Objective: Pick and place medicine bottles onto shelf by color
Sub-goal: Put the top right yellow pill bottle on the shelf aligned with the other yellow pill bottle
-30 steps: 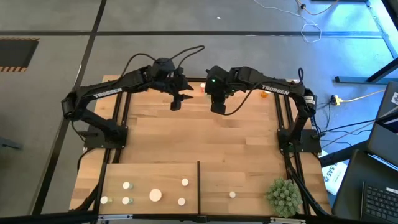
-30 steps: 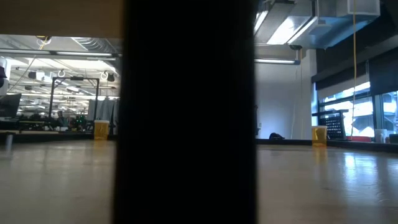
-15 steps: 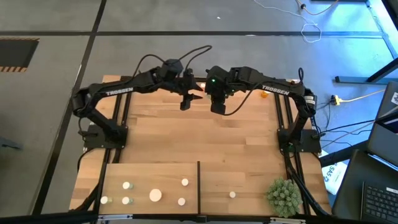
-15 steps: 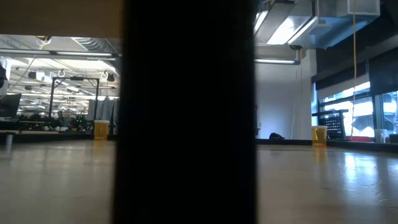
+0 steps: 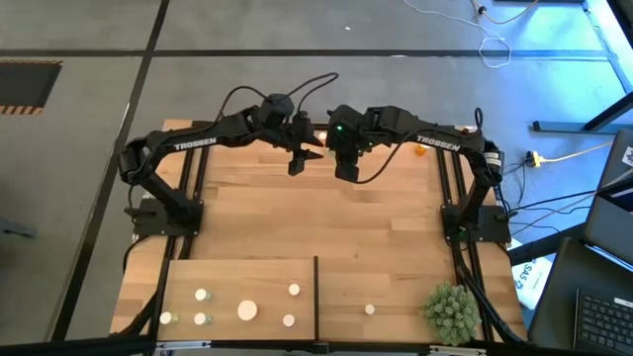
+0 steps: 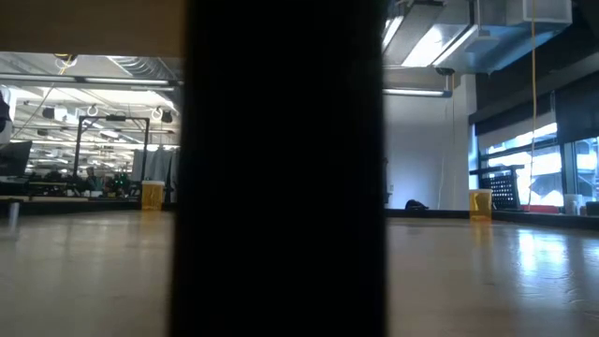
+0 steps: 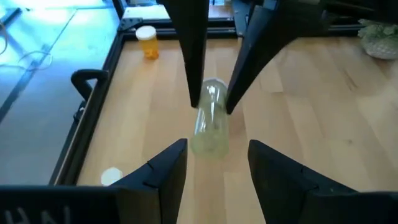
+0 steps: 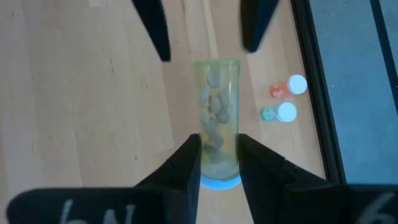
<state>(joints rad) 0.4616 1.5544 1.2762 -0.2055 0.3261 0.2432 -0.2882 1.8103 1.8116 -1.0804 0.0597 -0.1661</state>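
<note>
Medicine bottles spread between the shelf and the table's far edge

A greenish clear bottle (image 8: 216, 121) holding pale pills is being clamped near its cap end, pointing lengthwise away from the right wrist camera. An orange bottle (image 8: 287, 86) and a green one (image 8: 277, 113), both white-capped, are standing side by side on the table. Another orange bottle (image 7: 147, 42) is standing upright by the dark frame. On the shelf (image 5: 237, 272), six white caps are showing left of the dark divider (image 5: 316, 294), among them a wider one (image 5: 246, 310), while a single bottle (image 5: 369, 310) is sitting right of it.
</note>
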